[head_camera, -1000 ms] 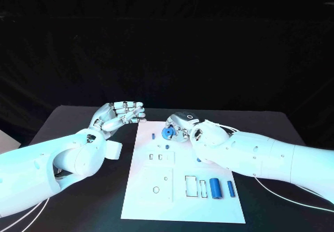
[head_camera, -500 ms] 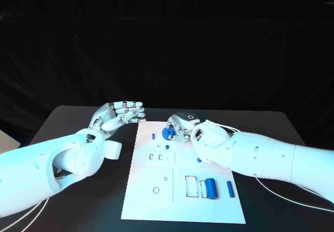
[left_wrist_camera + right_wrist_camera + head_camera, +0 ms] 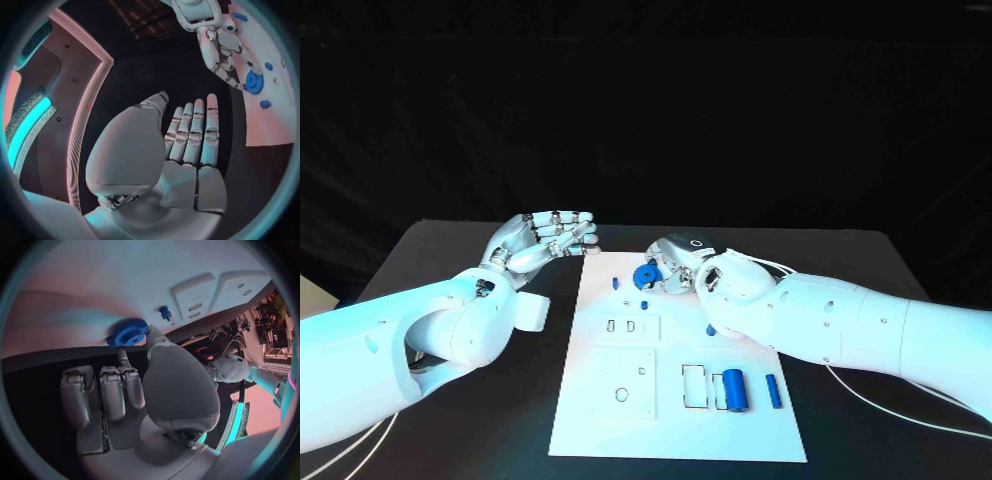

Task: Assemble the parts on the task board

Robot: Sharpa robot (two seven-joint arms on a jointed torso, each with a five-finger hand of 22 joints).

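Head view, from left to right: the left hand [image 3: 542, 240] hovered above the black table [image 3: 473, 250] just off the far left corner of the task board [image 3: 678, 425], fingers curled loosely toward the palm and nothing in them; I judged it idle, neither fully spread nor clenched. The left wrist view showed its fingers [image 3: 195, 132] side by side and bare.

On the board's far end sat the blue gear [image 3: 648, 276], with the right hand [image 3: 681, 262] bent over it, fingertips at its rim. The right wrist view put the thumb tip against the gear's toothed edge, the gear lying flat on the white surface, so I read that as a hold while seating it, though whether it was already on its post could not be told.

Nearer the robot, a thick blue cylinder [image 3: 733, 388] lay beside two empty outlined slots, and a thin blue pin [image 3: 773, 391] to its right, both apparently still waiting. Small blue pegs [image 3: 617, 283] stood near the gear. Most of the assembly seemed left.
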